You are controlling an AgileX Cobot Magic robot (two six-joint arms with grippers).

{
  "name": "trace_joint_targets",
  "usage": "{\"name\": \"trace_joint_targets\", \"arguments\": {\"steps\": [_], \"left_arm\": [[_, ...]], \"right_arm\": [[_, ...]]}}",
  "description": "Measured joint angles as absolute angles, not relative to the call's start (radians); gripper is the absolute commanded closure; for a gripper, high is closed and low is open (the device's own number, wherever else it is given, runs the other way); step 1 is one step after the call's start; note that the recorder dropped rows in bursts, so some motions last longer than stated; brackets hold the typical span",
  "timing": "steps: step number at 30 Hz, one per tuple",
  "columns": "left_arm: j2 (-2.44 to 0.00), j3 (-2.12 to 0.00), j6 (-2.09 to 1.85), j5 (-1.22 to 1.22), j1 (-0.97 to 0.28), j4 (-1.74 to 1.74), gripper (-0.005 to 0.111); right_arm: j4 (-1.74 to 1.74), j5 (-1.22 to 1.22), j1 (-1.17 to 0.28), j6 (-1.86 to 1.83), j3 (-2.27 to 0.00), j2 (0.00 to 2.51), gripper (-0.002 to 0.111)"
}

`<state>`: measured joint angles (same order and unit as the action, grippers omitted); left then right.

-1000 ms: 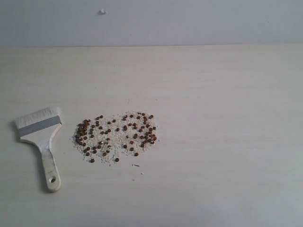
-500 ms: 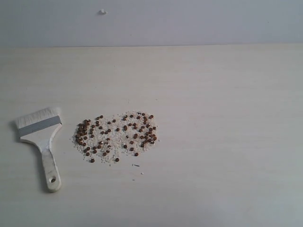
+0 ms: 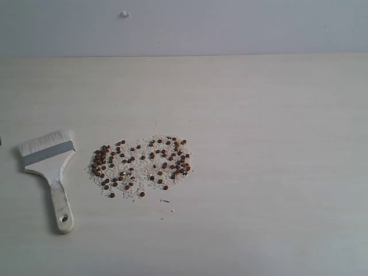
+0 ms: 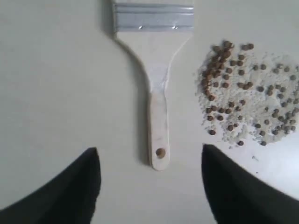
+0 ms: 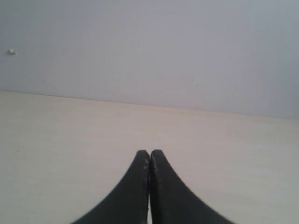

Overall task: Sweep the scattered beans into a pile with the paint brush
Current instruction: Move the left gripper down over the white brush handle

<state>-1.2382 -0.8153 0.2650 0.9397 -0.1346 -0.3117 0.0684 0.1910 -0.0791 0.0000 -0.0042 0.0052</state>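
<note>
Exterior view: one paint brush (image 3: 50,172) lies at the table's (image 3: 276,172) left, bristles toward the wall, handle toward the camera. Dozens of beans (image 3: 141,165) form one loose patch just beside it.
Left wrist view: the left gripper (image 4: 150,150) is spread wide and empty near the handle end.
Right wrist view: the right gripper (image 5: 149,153) is pinched closed, empty.

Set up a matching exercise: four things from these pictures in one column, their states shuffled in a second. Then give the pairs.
1. brush
2. beans
3. left gripper
4. right gripper

A. shut, holding nothing
B. scattered, not yet piled
C. open, hovering over the brush
D. lying flat, ungripped

Pairs: 1-D, 2-B, 3-C, 4-A
</note>
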Motion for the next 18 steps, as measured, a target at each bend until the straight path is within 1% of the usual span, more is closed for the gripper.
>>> {"name": "trace_joint_targets", "arguments": {"steps": [5, 10, 13, 18], "left_arm": [[-1.262, -0.815, 0.318, 0.868, -0.244, -0.275, 0.039], [-1.352, -0.815, 0.482, 0.833, -0.371, -0.138, 0.039], [-1.422, -0.815, 0.607, 0.815, -0.427, -0.045, 0.039], [-1.549, -0.815, 0.704, 0.733, -0.496, 0.025, 0.039]], "right_arm": [[0.068, 0.191, -0.079, 0.0, -0.004, 0.005, 0.108], [0.068, 0.191, -0.079, 0.0, -0.004, 0.005, 0.108], [0.068, 0.191, -0.079, 0.0, -0.004, 0.005, 0.108], [0.068, 0.191, -0.079, 0.0, -0.004, 0.005, 0.108]]}}
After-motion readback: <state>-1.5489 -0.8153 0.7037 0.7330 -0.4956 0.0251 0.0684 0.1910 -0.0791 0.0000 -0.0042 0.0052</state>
